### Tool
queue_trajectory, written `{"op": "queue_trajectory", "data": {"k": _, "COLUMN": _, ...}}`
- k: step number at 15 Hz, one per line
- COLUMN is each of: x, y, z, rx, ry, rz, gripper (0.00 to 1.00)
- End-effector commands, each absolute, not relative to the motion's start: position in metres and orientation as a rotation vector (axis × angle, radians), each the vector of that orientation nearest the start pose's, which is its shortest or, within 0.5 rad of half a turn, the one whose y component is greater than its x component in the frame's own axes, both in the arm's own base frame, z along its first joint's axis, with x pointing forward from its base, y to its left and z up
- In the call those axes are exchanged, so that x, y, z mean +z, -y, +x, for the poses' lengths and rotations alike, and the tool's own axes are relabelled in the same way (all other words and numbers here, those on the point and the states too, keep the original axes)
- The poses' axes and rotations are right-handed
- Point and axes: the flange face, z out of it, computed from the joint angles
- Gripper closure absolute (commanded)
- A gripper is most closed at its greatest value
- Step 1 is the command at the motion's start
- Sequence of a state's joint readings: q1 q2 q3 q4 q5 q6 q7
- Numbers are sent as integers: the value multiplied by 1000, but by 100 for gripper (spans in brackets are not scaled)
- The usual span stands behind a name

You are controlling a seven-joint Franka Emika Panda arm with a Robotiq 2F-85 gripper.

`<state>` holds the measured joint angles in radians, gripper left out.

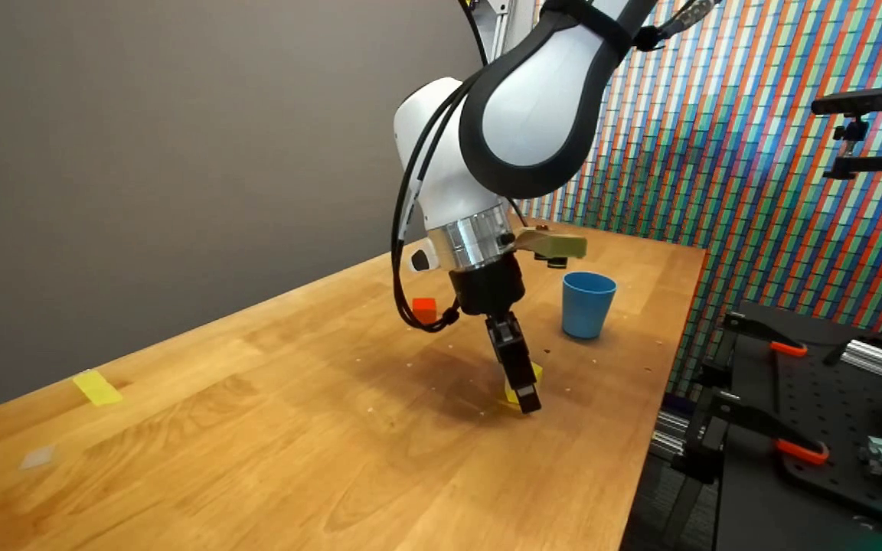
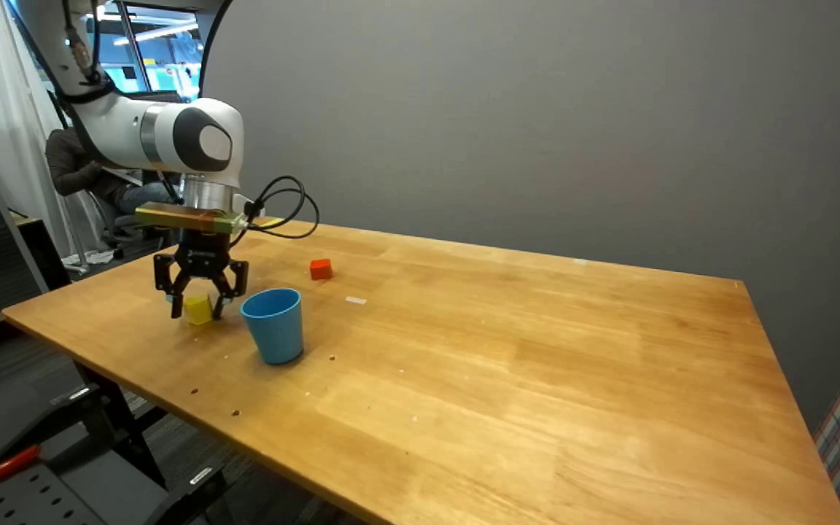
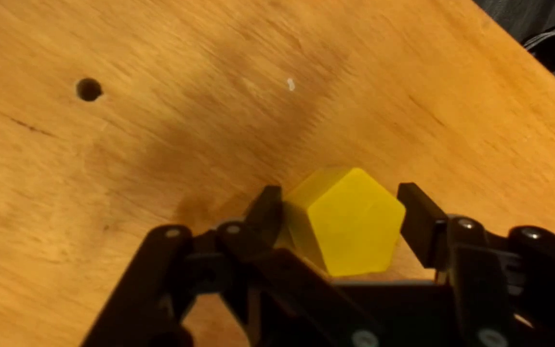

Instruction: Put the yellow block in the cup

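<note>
The yellow block (image 3: pixel 357 224) stands on the wooden table, with a five-sided top in the wrist view. It also shows in both exterior views (image 2: pixel 198 310) (image 1: pixel 537 372), partly hidden by a finger in the first. My gripper (image 3: pixel 340 202) points down with its fingers on either side of the block. It is open; in an exterior view (image 2: pixel 197 312) narrow gaps show between the fingers and the block. The blue cup (image 2: pixel 274 332) stands upright on the table, close to the gripper, and shows in both exterior views (image 1: pixel 586 306). It is out of the wrist view.
A small red block (image 2: pixel 321 269) lies on the table beyond the cup and also shows in an exterior view (image 1: pixel 424 310). A flat pale-yellow piece (image 1: pixel 97 387) lies near the wall side. The table edge (image 3: pixel 523 46) is near the gripper. Black clamps (image 1: pixel 770 425) stand beside the table.
</note>
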<state>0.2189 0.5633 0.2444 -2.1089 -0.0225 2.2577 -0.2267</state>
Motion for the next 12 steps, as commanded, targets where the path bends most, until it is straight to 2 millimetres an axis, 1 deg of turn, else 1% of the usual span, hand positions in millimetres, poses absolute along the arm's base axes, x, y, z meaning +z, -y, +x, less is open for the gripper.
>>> {"op": "queue_trajectory", "data": {"k": 1, "x": 128, "y": -242, "z": 462, "rx": 518, "ry": 1027, "rz": -2915, "gripper": 65}}
{"op": "queue_trajectory", "data": {"k": 2, "x": 134, "y": -242, "z": 462, "rx": 512, "ry": 1017, "rz": -2929, "gripper": 73}}
{"op": "queue_trajectory", "data": {"k": 3, "x": 141, "y": -242, "z": 462, "rx": 507, "ry": 1010, "rz": -2944, "gripper": 76}}
{"op": "queue_trajectory", "data": {"k": 4, "x": 150, "y": -239, "z": 462, "rx": 485, "ry": 992, "rz": -2975, "gripper": 75}}
{"op": "queue_trajectory", "data": {"k": 6, "x": 170, "y": -226, "z": 463, "rx": 442, "ry": 937, "rz": -3052, "gripper": 75}}
{"op": "queue_trajectory", "data": {"k": 7, "x": 183, "y": -218, "z": 464, "rx": 404, "ry": 884, "rz": -3097, "gripper": 75}}
{"op": "queue_trajectory", "data": {"k": 9, "x": 211, "y": -196, "z": 465, "rx": 333, "ry": 772, "rz": -3177, "gripper": 75}}
{"op": "queue_trajectory", "data": {"k": 12, "x": 247, "y": -153, "z": 470, "rx": 232, "ry": 560, "rz": -3277, "gripper": 75}}
